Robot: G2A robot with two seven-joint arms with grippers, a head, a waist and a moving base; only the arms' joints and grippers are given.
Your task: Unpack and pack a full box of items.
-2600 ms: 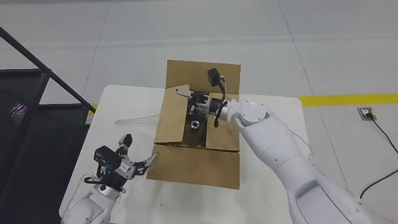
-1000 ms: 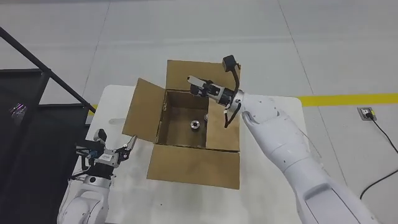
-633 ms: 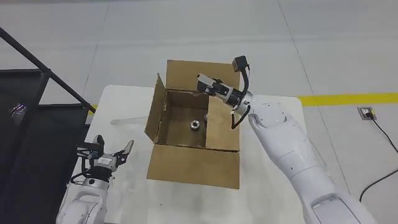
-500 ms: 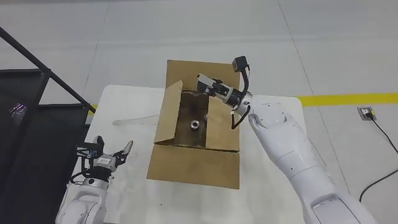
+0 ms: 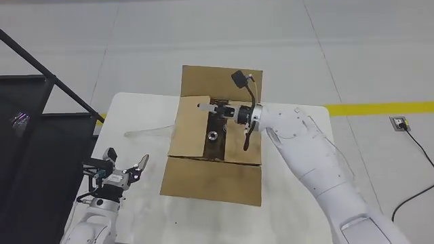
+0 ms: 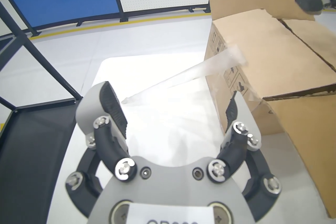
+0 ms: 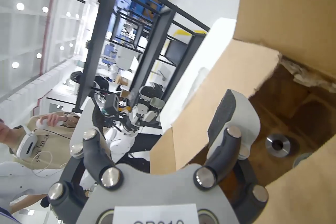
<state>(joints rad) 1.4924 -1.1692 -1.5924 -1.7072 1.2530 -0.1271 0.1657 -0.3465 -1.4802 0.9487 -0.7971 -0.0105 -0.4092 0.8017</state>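
Note:
The cardboard box (image 5: 210, 179) stands mid-table, its far and near flaps laid outward. Its left flap (image 5: 186, 129) leans in over the opening. My right gripper (image 5: 205, 106) hangs open over the box's far left part, both fingers above that flap, not closed on it. On the box floor lies a round metal part (image 5: 213, 135) (image 7: 277, 145) with a centre hole. My left gripper (image 5: 125, 171) (image 6: 174, 104) is open and holds nothing, low over the table's near left corner, facing the box's (image 6: 262, 59) left side.
A clear plastic strip (image 6: 183, 75) (image 5: 146, 132) hangs from the box's left side over the white table (image 5: 135, 108). A black frame rack (image 5: 41, 142) stands just left of the table. The table's right side (image 5: 298, 176) is bare.
The left flap, spread outward a second ago, has swung up and now leans in over the box. My right gripper moved from the far edge toward the near side and left over the opening.

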